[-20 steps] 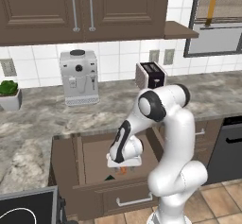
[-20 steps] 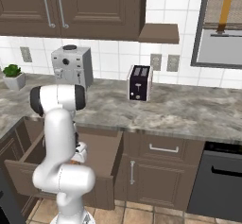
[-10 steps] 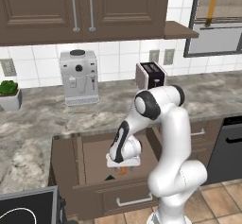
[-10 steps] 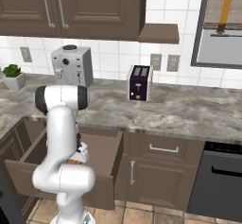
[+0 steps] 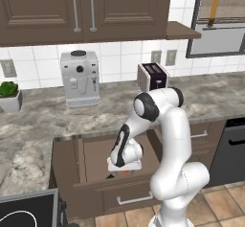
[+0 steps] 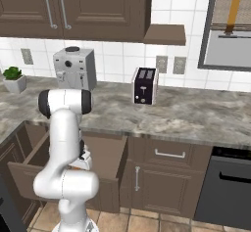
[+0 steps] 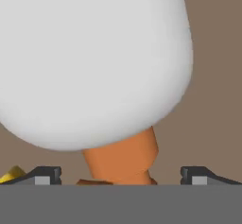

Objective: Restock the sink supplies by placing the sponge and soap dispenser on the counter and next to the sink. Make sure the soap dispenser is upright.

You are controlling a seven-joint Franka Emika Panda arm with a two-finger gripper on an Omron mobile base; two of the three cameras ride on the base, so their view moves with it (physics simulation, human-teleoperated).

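Here our claw [image 7: 118, 175] hangs wide open, holding nothing, astride the soap dispenser [image 7: 90, 62]; we should close squarely on its orange neck.

The marbled table [image 5: 43, 120] carries a coffee machine [image 5: 80, 79], a toaster [image 5: 152, 76] and a potted plant [image 5: 9, 96], while the open drawer [image 5: 95, 156] below holds the soap dispenser [image 7: 94, 62]
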